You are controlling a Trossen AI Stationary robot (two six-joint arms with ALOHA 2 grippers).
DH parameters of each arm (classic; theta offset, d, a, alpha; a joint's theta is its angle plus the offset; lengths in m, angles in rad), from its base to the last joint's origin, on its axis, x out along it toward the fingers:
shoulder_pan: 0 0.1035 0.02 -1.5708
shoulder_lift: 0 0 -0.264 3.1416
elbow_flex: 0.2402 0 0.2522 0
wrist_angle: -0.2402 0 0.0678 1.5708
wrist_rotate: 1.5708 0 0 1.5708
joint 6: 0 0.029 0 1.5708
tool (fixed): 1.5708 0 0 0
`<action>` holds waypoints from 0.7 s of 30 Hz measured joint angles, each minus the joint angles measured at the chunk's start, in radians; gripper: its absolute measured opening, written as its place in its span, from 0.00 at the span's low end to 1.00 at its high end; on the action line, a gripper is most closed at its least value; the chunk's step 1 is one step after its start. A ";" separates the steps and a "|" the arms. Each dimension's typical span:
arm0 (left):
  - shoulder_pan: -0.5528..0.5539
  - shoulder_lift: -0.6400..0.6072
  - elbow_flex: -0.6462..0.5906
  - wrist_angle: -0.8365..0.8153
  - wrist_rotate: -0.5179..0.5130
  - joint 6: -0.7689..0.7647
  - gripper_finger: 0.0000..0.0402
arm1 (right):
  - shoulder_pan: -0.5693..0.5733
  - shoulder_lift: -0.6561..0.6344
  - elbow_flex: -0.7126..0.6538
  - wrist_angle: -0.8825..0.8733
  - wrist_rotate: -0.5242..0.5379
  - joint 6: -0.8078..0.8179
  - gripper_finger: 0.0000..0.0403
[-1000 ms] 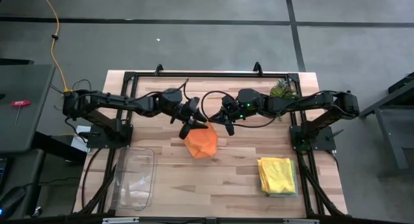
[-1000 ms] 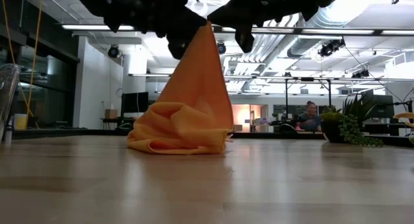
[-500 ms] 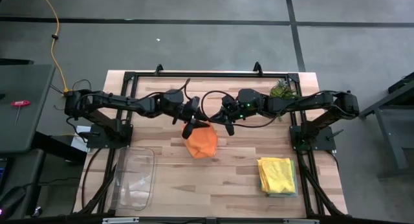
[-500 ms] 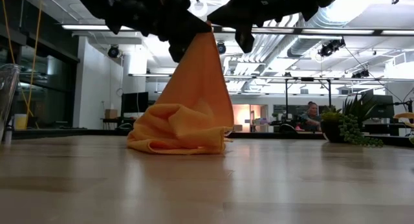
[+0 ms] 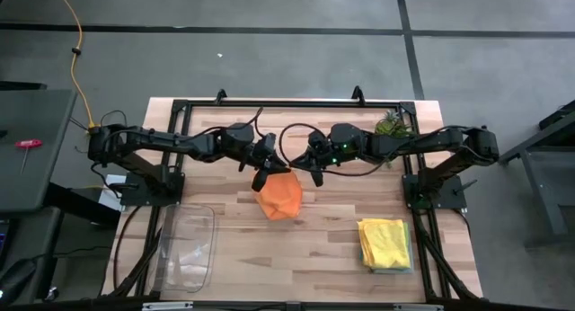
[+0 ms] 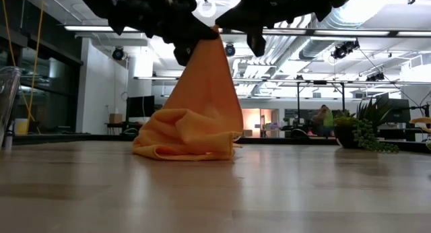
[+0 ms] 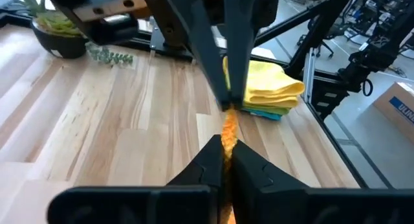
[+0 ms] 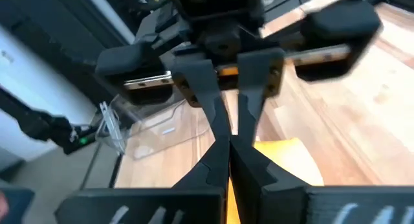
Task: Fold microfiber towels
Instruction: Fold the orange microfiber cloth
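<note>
An orange microfiber towel (image 5: 278,196) hangs in a cone shape (image 6: 202,91) at the middle of the table. Its lower part lies bunched on the wood. My left gripper (image 5: 268,174) and my right gripper (image 5: 305,171) meet tip to tip over the towel's raised top, both shut on it. In the left wrist view my left gripper (image 7: 226,149) faces the right gripper's fingers. In the right wrist view my right gripper (image 8: 228,156) faces the left gripper's fingers. My left gripper pinches the towel's raised top (image 7: 228,136) between its two fingertips, coming from the table's left, slanting a little down. The towel hangs below it with its bunched lower part (image 6: 182,142) on the table. My right gripper pinches the same raised top (image 6: 217,34) between its two fingers, coming from the table's right, slanting a little down. An orange sliver (image 8: 227,185) shows between the fingers. One layer or several, I cannot tell.
A stack of folded towels (image 5: 384,244), yellow on top, lies at the near right. A clear plastic tray (image 5: 187,248) stands at the near left. A small green plant (image 5: 389,124) sits at the far right. Bare wood lies in front of the orange towel.
My left gripper has shut on the towel's top, right beside the right gripper's hold. The towel's top was a single sharp point and is now broader, held at two spots. Its bunched lower part has stayed on the table.
</note>
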 joint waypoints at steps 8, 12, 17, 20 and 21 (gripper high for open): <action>0.048 -0.130 0.000 -0.213 -0.014 0.036 0.00 | -0.008 -0.004 0.000 -0.080 0.002 0.024 0.26; 0.035 -0.176 0.000 -0.372 -0.072 0.073 0.00 | 0.027 0.017 0.000 -0.221 -0.004 -0.040 0.43; 0.003 -0.170 0.000 -0.514 -0.188 0.076 0.00 | 0.096 0.103 0.000 -0.288 -0.006 -0.108 0.56; -0.012 -0.152 0.000 -0.553 -0.280 0.067 0.00 | 0.137 0.178 0.000 -0.278 -0.007 -0.140 0.59; -0.017 -0.146 0.000 -0.557 -0.306 0.057 0.00 | 0.150 0.201 0.000 -0.277 -0.007 -0.155 0.59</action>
